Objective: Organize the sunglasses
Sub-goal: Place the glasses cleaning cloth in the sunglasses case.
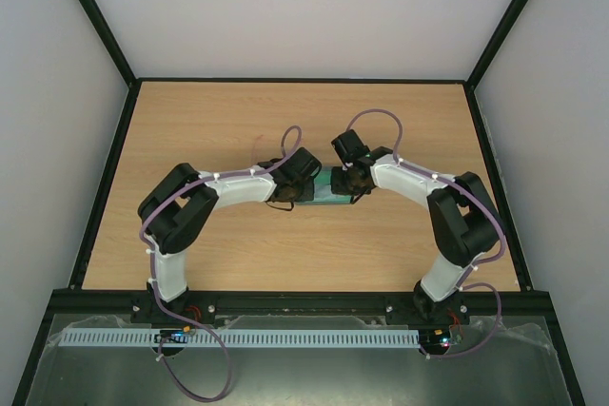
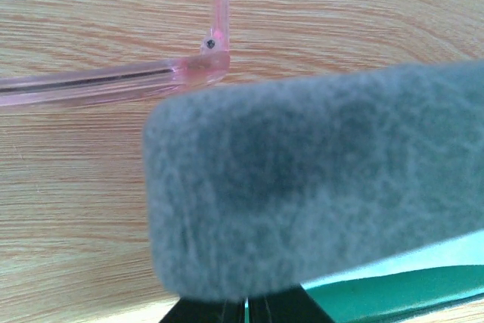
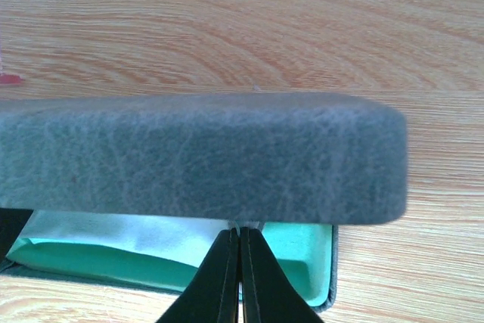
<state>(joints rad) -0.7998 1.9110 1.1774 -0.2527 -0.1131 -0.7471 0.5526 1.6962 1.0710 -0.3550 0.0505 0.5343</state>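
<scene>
Left hand point(image 2: 246, 309), right hand point(image 3: 239, 277) both pinched together at the open case point(image 3: 321, 262); easy to knock its lid point(image 3: 197, 156) shut or shove it into the sunglasses point(image 2: 113, 81) beyond.

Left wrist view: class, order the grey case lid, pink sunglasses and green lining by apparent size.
1. grey case lid, largest, though nearest the lens.
2. pink sunglasses and green lining: too alike to rank.

I see the case point(image 1: 322, 194) mid-table point(image 1: 238, 121) between left gripper point(image 2: 247, 304) and right gripper point(image 3: 239, 236), cloth point(image 3: 136, 232) inside, sunglasses point(image 2: 113, 81) lying just behind.
</scene>
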